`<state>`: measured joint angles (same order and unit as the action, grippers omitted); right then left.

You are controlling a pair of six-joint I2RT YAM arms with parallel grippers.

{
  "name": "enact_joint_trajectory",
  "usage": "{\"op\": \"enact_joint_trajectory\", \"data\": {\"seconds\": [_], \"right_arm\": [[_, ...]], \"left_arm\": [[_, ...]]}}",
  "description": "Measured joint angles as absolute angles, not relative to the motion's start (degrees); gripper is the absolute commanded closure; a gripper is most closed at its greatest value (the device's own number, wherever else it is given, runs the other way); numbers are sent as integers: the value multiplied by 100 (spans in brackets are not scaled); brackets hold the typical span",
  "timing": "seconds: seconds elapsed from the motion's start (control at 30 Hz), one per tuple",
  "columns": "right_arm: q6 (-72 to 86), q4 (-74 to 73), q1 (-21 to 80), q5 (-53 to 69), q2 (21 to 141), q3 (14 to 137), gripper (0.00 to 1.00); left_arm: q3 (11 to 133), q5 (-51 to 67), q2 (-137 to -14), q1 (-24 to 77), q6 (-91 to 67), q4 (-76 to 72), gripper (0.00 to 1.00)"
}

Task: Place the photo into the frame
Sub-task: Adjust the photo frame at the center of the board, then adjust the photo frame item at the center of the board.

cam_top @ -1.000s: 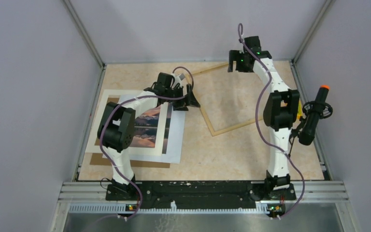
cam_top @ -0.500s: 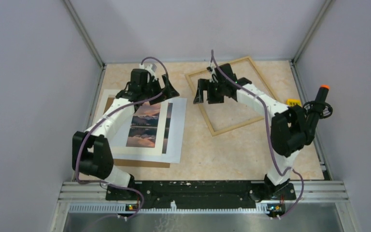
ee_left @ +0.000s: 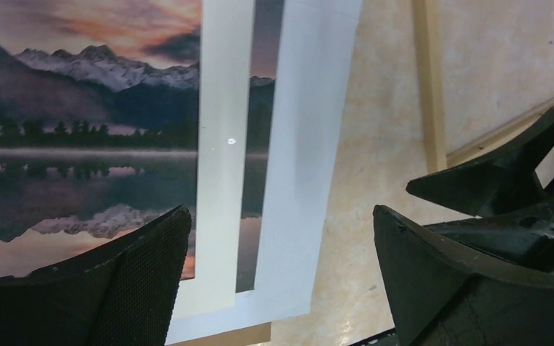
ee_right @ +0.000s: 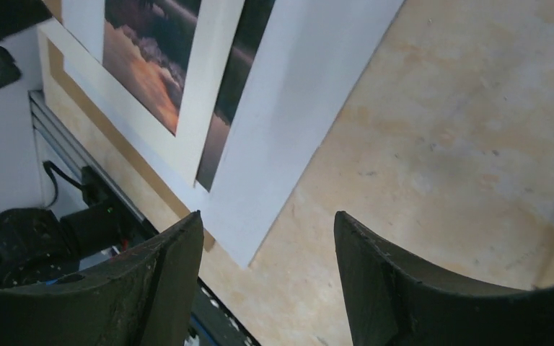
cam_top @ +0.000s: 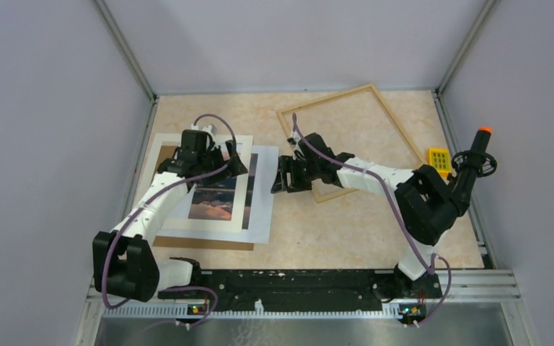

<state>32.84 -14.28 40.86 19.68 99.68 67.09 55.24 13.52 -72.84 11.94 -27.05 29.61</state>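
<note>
Where the arms are bolted at the near edge, the beige marbled worktop [cam_top: 346,231] begins. Nearest on its left side lies a plain brown backing board [cam_top: 187,244], of which little more than the near strip shows. Flat on that board rests the orange-pink and blue-grey landscape photo with a white paper margin [cam_top: 213,203]. A cream mat with a cut-out window [cam_top: 195,223] lies on top of the photo, shifted left so that a dark strip of print and the wide white margin show to its right. Over the far part of this stack hangs the left end effector [cam_top: 209,162], its fingers spread wide with nothing between them. To its right the right end effector [cam_top: 290,180] hovers above bare worktop between the photo's right edge and the near-left corner of the frame, fingers apart and holding nothing. The large light natural-wood picture frame [cam_top: 332,97] lies flat and skewed on the far right, apart from the photo, with worktop showing inside it. Just beside its right edge sits a small yellow gridded block [cam_top: 438,157], and beyond that a black handle with an orange tip [cam_top: 472,167].
</note>
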Motion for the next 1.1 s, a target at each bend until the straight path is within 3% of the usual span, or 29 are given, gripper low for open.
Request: {"op": "enact_joint_trajectory", "data": {"seconds": [0.17,0.3,0.4,0.7,0.87,1.1], "right_arm": [[3920,-222,4086,2231,10628,6827,34],[4069,395,3977,2246,11651,7889,42],[4219,598,3835,2318,12540,8971,43],[4257,10,3343,2305,14451,11703,42],[4355,-451,3210,2504,15504,13179,48],[4438,-729,3479,2408,15675,13544,47]], "left_arm": [[4849,1503,-7343,613,-2993,2655,2],[4239,1833,-7585,429,-3361,2285,2],[3889,2075,-7800,432,-3601,2091,2],[3544,2362,-7701,336,-3900,1601,2],[3535,2530,-7767,235,-3865,1570,2],[3594,2718,-7891,189,-3706,1562,2]]}}
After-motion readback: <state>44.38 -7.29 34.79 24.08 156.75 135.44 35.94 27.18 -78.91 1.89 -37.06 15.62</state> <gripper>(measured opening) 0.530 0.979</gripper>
